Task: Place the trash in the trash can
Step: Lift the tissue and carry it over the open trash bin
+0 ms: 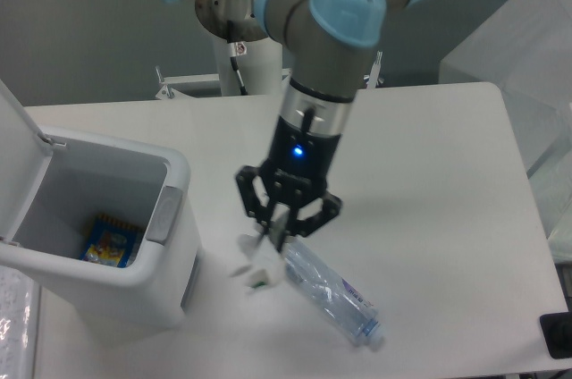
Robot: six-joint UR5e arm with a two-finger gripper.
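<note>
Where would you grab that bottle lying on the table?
Around its middle, from straight above. The bottle lies flat on the table, pointing from upper left to lower right, so fingers set crosswise could probably close on its round sides. The middle looks bare and even; the cap end seems narrower and likelier to slip. The gripper already holds the wrapper.

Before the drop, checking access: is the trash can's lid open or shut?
Open: the trash can has its lid tipped back, showing a colourful packet inside.
</note>
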